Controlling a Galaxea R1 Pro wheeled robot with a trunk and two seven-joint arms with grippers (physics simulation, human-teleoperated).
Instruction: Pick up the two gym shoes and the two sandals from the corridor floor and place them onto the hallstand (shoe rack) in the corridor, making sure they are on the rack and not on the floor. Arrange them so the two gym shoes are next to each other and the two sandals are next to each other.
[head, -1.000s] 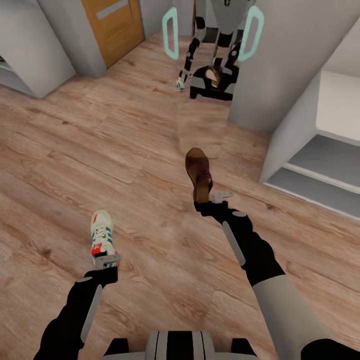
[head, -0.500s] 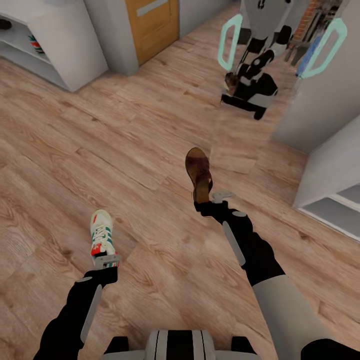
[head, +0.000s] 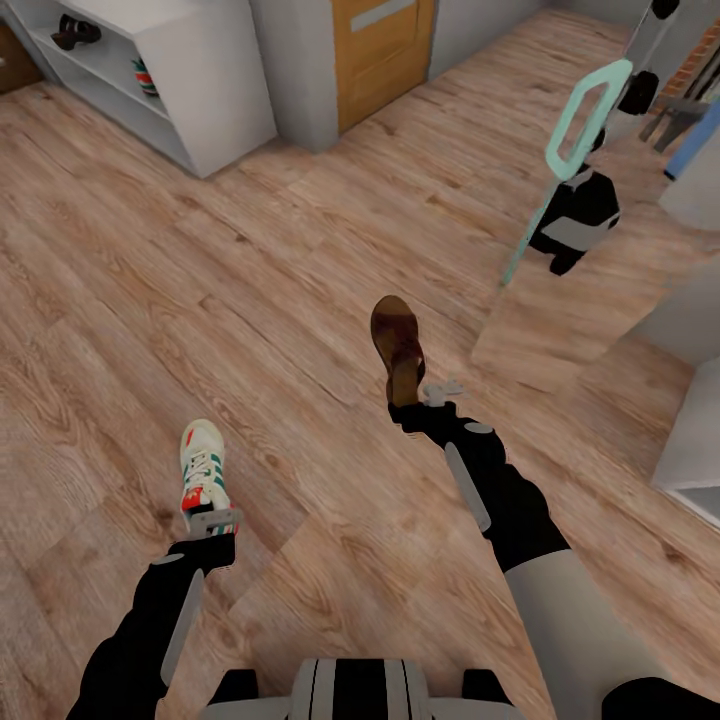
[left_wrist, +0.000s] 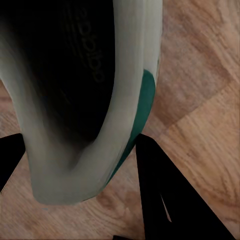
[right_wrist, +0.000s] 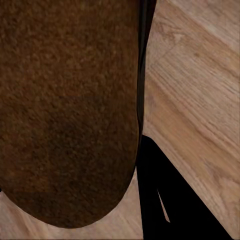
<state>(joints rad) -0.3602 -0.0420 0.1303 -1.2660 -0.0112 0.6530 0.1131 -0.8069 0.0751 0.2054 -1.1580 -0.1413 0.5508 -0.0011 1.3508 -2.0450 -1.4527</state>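
A: What does the robot carry at this moment?

B: Its left end effector (head: 212, 520) pinches the heel of a gym shoe (head: 203, 470), low and left in the head view. The left wrist view shows the dark fingers (left_wrist: 170, 200) standing on either side of that shoe's heel rim (left_wrist: 127, 125). The right end effector (head: 425, 395) is clamped on one sandal (head: 397, 345) near the frame's centre, toe pointing away.

A: And the hallstand?

B: It stands in the upper left of the frame (head: 225, 110), well apart from the robot. A dark sandal (head: 75, 33) sits on its upper shelf and a second sneaker (head: 146, 78) on the same level.

A: What could go wrong from here?

B: Both shoes are held at one end only, so each probably hangs as a lever. A sharp turn of the base could make the sandal pivot or slip out onto the corridor floor (head: 300, 260). The right wrist view shows mostly the brown sole (right_wrist: 65, 105), so the depth of that grip cannot be judged.

A: Anything in the way?

B: The floor toward the rack looks bare. A grey wall corner beside an orange door (head: 385, 50) stands just right of the rack and could catch an arm. A mirror (head: 590, 200) at the right of the frame, showing the robot's dark base, is off that route.
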